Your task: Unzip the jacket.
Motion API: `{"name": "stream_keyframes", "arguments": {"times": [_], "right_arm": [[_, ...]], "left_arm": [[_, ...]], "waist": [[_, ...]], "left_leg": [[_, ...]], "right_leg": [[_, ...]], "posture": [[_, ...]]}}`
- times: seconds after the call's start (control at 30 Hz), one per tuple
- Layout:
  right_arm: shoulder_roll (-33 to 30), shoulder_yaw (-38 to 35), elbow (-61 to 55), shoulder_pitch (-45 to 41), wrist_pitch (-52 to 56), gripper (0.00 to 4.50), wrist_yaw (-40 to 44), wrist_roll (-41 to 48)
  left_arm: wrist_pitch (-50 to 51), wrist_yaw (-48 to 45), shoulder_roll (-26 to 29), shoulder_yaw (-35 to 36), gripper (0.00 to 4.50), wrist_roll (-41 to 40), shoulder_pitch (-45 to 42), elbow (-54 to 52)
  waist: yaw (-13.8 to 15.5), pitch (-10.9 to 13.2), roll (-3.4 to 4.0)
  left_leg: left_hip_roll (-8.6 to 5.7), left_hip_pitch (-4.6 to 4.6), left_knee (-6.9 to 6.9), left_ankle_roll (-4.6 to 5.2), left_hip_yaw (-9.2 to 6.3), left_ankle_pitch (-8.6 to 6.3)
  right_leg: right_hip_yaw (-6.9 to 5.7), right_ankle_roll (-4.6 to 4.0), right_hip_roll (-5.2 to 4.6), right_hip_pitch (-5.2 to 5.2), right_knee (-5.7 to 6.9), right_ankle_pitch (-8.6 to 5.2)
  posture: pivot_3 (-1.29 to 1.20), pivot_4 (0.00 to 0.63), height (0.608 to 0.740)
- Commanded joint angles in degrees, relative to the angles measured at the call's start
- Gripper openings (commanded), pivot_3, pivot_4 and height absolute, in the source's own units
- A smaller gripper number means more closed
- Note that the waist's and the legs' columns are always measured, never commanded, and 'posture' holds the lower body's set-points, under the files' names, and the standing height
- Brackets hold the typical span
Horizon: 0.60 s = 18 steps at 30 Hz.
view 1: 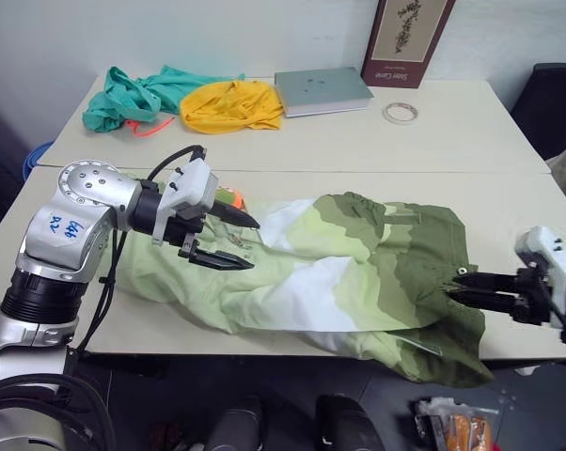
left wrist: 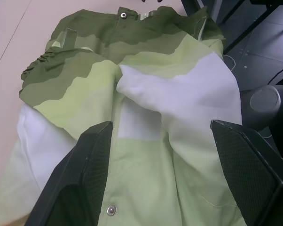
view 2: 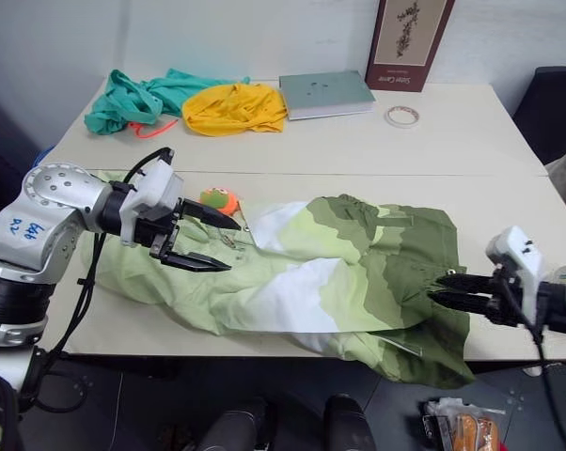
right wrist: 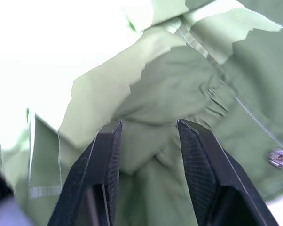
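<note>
both hands gape empty: l hand [view 1: 234,241] over jacket [view 1: 330,272] pale end, r hand [view 1: 463,287] at olive end.

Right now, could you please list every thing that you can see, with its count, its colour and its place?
jacket: one, pale green, white and olive, spread across the near table.
near table: one, cream, under the jacket.
far table: one, cream, behind the near table.
teal garment: one, teal with an orange cord, far table, left end.
yellow garment: one, yellow, beside the teal garment.
book: one, grey-green, far table, middle.
tape roll: one, whitish, far table, right of the book.
framed picture: one, dark red frame, leaning on the wall.
left pincer: one, black, open, over the jacket's pale end.
right pincer: one, black, open, at the jacket's olive end.
</note>
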Motion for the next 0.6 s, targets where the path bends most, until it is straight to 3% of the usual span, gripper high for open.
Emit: {"name": "stream_keyframes", "arguments": {"times": [0.03,0.37,0.47,0.6], "right_arm": [[1.7,2.8,-0.4,-2.2,1.8,1.92,-4.8,-0.8],[3.6,3.9,4.3,-4.5,2.8,1.92,-11.5,-2.5],[3.7,2.6,3.5,-2.9,3.3,2.54,-11.6,-1.4],[5.6,1.1,3.6,-3.5,5.6,3.79,-14.5,-0.2]], "left_arm": [[-0.8,-0.2,-0.2,0.6,3.49,0.1,-1.7,-1.0],[-0.8,-0.3,0.5,0.9,3.49,0.3,-1.5,-1.5],[-0.9,-0.3,0.8,1.1,3.49,0.2,-1.0,-1.8],[-1.0,-0.2,0.9,1.1,3.49,0.2,-0.8,-1.9]], "waist": [[0.0,0.0,0.00],[0.0,0.0,0.00],[0.1,0.0,0.00],[0.0,0.0,0.00]], "left_leg": [[0.00,0.00,0.00,0.00,0.00,0.00],[-0.04,-0.05,0.00,0.01,-0.02,0.01],[-0.04,-0.05,0.00,0.02,-0.02,0.01],[-0.03,-0.05,0.00,0.02,-0.01,0.01]], "right_leg": [[0.00,0.00,0.00,-0.01,0.00,0.00],[-0.03,0.00,-0.02,-0.02,0.06,0.00],[-0.03,0.00,-0.02,-0.02,0.07,0.00],[-0.02,0.00,-0.01,-0.01,0.07,0.00]], "posture": [[0.00,0.150,0.740],[0.00,0.150,0.740],[0.00,0.150,0.740],[0.00,0.150,0.740]]}}
